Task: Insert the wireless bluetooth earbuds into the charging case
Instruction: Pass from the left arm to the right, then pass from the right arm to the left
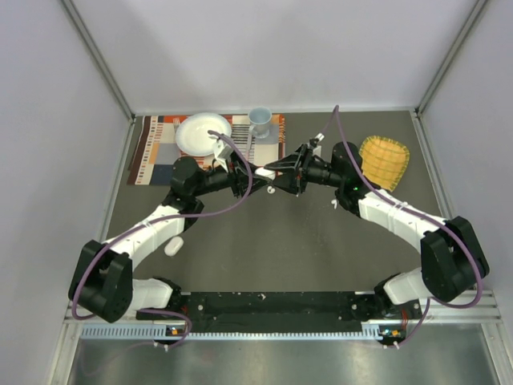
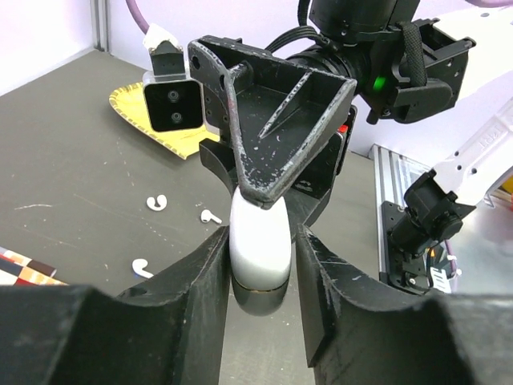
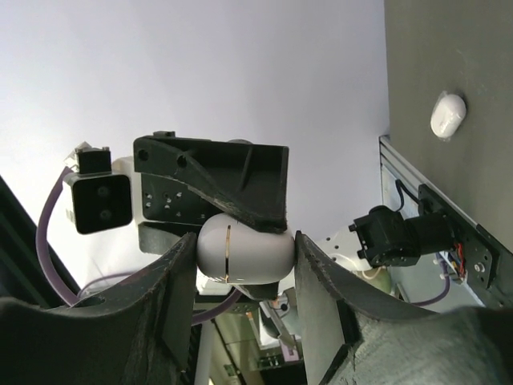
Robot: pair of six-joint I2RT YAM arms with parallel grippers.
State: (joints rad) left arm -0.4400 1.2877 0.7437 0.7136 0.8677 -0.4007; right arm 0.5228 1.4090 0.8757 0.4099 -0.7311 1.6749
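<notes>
Dark grey tabletop (image 1: 272, 249), pale walls round it. Both arms meet over the middle of the table. Left gripper (image 2: 260, 261) is about a third open, fingers pressed on both sides of the white charging case (image 2: 258, 233), which stands upright between them. Right gripper (image 3: 244, 265) grips the same case from the opposite side, about half open, fingers touching its two ends; case seam visible. Three earbuds (image 2: 157, 202) lie loose on the table, below the meeting grippers and off toward the right arm, apart from each other. Yellow woven mat (image 2: 140, 112) beyond them. Plate (image 1: 203, 132) and cup (image 1: 259, 120) sit on a patterned placemat (image 1: 156, 152) just past the left gripper. Small white rounded object (image 1: 174, 247) lies toward the near edge beside the left forearm.
</notes>
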